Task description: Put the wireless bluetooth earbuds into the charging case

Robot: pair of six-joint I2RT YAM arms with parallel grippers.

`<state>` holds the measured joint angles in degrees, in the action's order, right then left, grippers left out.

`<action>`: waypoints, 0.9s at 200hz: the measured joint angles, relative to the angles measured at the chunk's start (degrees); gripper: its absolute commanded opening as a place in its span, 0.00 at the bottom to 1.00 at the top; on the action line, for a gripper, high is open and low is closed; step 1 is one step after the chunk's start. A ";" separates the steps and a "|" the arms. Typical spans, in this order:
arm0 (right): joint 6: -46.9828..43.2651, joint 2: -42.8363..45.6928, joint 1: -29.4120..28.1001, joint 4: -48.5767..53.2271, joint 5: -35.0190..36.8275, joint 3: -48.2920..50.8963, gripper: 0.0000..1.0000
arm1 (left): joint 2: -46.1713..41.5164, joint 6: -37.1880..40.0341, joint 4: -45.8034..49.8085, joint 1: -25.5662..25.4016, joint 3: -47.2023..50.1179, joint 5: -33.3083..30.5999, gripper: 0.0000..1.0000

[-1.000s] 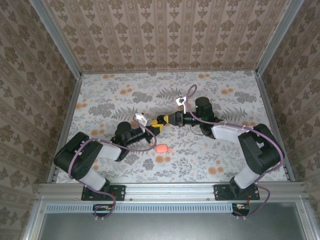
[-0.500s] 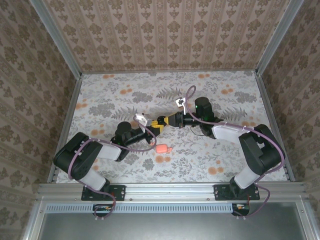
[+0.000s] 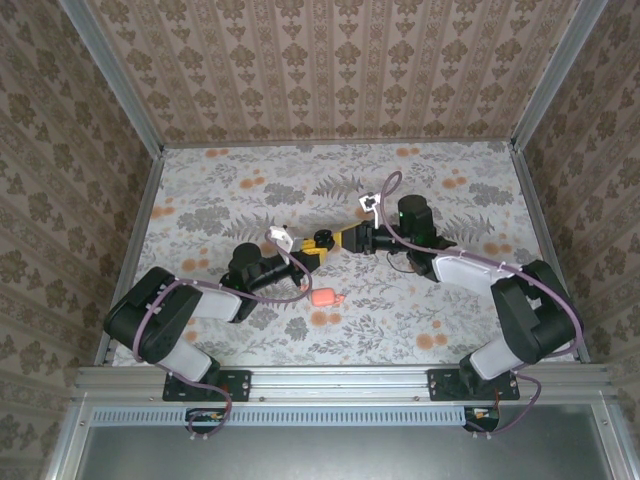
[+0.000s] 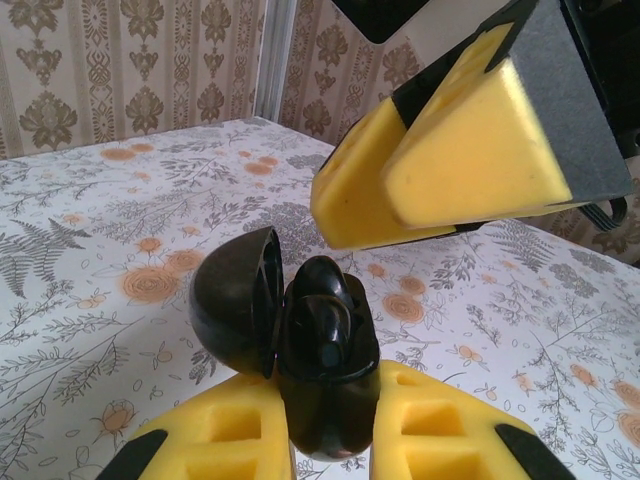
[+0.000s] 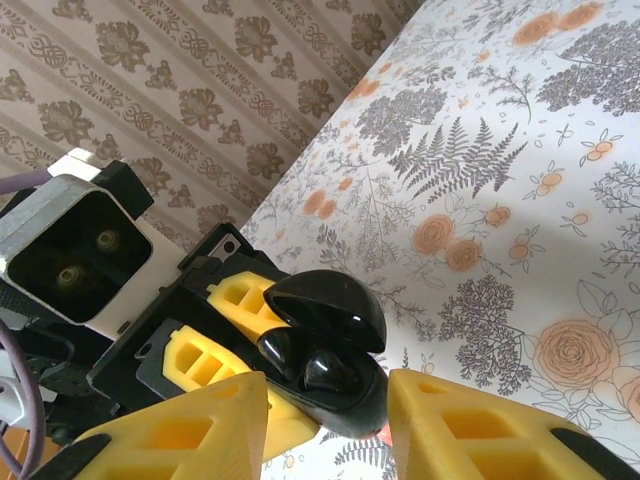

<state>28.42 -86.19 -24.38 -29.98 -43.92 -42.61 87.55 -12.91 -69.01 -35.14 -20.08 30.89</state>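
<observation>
Floral-printed covering is spread over the table (image 3: 230, 195), which is being enclosed on three sides by damask-striped wallpaper panels. Near the middle, a glossy black, egg-shaped charging case (image 4: 325, 390) is being pinched upright between the yellow, hollow-celled fingers of the left gripper (image 4: 330, 430), its domed lid (image 4: 235, 310) being held swung open on the hinge. Two shiny black earbuds (image 5: 305, 362) are being cradled side by side in its wells. The left arm is being stretched low across the table, and the right arm is being reached inward from the opposite side. The right gripper (image 5: 325, 420) is being held just beside the case, its wedge-shaped fingers spread and clasping nothing. A small salmon-pink item (image 3: 323, 296) is lying nearby.
</observation>
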 measured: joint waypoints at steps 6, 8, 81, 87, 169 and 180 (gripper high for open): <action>0.00 0.61 0.04 0.04 0.17 0.24 0.41 | -0.20 0.00 0.00 0.00 0.00 0.02 0.07; 0.00 0.79 0.07 0.04 0.22 0.28 0.41 | -0.24 0.00 0.02 0.00 0.00 0.02 0.07; -2.99 9.51 1.66 0.44 1.79 3.39 0.48 | -3.67 0.02 1.09 0.00 0.00 0.44 0.07; -3.32 10.03 1.84 0.48 1.86 3.72 0.50 | -3.74 0.02 1.36 0.00 -0.02 0.57 0.07; -15.37 16.57 3.96 5.57 0.94 4.85 0.73 | -8.92 0.31 6.86 0.00 -0.09 2.91 0.08; -17.77 17.33 4.39 7.15 0.31 4.85 0.74 | -10.05 0.63 7.74 0.00 -0.11 3.34 0.08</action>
<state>10.66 -68.86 -19.99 -22.83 -43.62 -37.76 77.49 -12.27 -61.28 -35.14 -20.18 34.24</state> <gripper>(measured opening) 0.727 0.176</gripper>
